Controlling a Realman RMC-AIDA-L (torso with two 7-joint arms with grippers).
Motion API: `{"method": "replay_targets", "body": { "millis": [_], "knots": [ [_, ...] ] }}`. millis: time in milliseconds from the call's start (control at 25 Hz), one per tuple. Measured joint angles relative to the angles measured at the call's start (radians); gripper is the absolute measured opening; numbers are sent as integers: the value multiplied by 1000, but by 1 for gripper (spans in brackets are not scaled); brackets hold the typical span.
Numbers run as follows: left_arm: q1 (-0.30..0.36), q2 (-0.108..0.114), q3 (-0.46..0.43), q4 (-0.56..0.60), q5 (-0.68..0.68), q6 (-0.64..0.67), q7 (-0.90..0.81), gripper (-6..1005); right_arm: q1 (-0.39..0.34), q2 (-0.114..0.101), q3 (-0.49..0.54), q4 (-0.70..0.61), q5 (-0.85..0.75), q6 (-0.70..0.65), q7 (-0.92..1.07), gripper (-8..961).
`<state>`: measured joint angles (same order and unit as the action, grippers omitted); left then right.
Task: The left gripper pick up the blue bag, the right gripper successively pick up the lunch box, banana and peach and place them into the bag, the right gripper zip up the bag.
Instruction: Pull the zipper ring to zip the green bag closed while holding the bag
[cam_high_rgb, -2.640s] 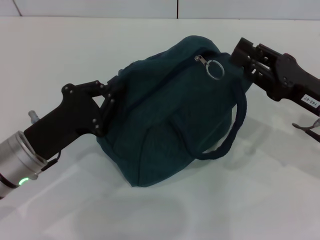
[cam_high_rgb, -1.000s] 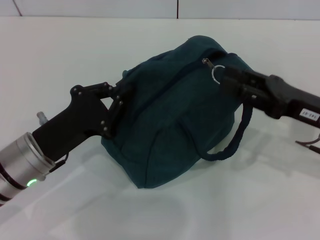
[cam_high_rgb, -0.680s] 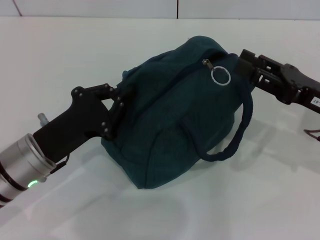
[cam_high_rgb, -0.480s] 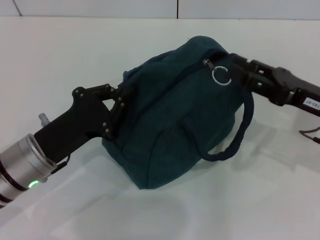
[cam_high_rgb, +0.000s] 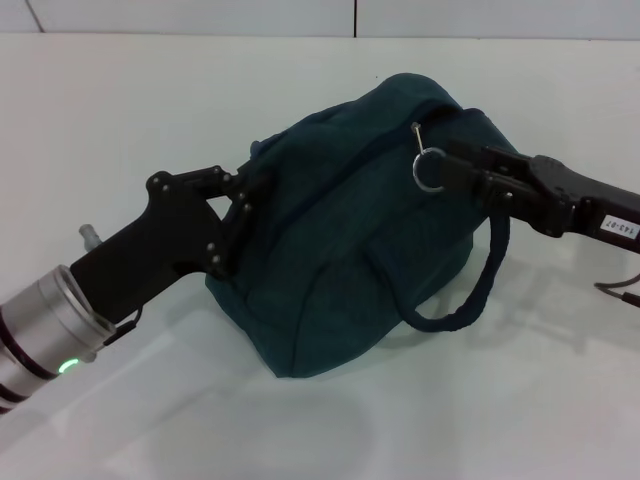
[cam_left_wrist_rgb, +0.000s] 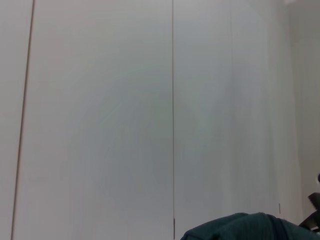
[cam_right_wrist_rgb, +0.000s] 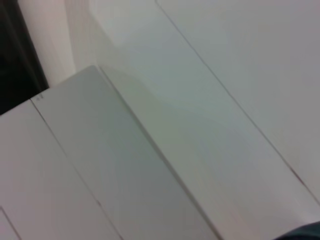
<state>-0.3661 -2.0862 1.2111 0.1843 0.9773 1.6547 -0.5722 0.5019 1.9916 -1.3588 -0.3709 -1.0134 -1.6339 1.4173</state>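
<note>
The blue bag (cam_high_rgb: 340, 240) is held above the white table, its zipper line running closed over the top; its upper edge also shows in the left wrist view (cam_left_wrist_rgb: 240, 227). My left gripper (cam_high_rgb: 240, 200) is shut on the fabric at the bag's left end. From the right, my right gripper (cam_high_rgb: 452, 170) has its tip against the metal ring pull (cam_high_rgb: 428, 168), which hangs from the slider near the bag's top right. One rope handle (cam_high_rgb: 470, 290) dangles in a loop under the right arm. The lunch box, banana and peach are out of view.
White table (cam_high_rgb: 150, 90) spreads all around the bag, ending at a pale wall behind. A thin cable (cam_high_rgb: 620, 288) sits at the far right edge. The right wrist view holds mostly pale wall panels (cam_right_wrist_rgb: 150, 125).
My right gripper pulled back to the right, then came in again to the ring pull. The ring has shifted slightly left and down. The left gripper and bag barely moved.
</note>
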Motion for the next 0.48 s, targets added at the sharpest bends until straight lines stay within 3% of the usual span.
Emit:
{"method": "replay_targets", "body": {
  "millis": [480],
  "knots": [
    [0, 0, -2, 6, 0, -1, 0, 47, 12, -2, 2, 7, -8, -8, 105, 562]
  ]
}}
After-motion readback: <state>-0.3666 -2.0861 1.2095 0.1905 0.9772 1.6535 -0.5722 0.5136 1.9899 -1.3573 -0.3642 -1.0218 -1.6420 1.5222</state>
